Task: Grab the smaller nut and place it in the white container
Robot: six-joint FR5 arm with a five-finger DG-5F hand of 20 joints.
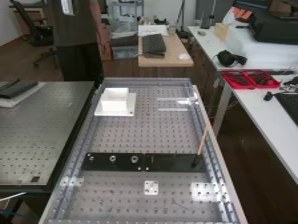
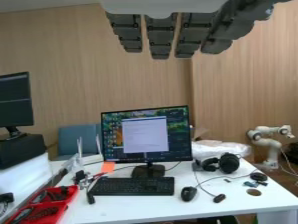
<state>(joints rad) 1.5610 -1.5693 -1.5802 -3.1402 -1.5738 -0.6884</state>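
I found the smaller nut [image 1: 91, 158] on the flat black bar [image 1: 102, 165], at the end of a short row, with the larger nut [image 1: 113, 158] beside it and the bearing [image 1: 134, 159] just beyond. All three stood apart from one another. Farther along the counter [image 1: 123, 135], the white container [image 1: 115, 105] sat on a thin white base, well apart from the bar.

In the wrist view the robot hand [image 2: 161, 36] was released, its dark fingers straight and nothing between them, facing a monitor [image 2: 146, 134] and a keyboard [image 2: 132, 186] rather than the parts. I judged the job to be at its very start: the hand had to be brought round over the bar before any grasp.

The nut looked like metal, so I expected it to be stiff, light for this hand and in no danger of being crushed. Its smallness worried me more (from where I sat, it was little more than a speck). Smooth sides might slip, and a careless closing could tip it or flick it off the bar. I reckoned the best hold was a thumb-and-fingertip pinch low across its opposite sides, coming down from above and keeping clear of the larger nut. After that, a straight lift and a release low inside the container walls should keep it from bouncing out.
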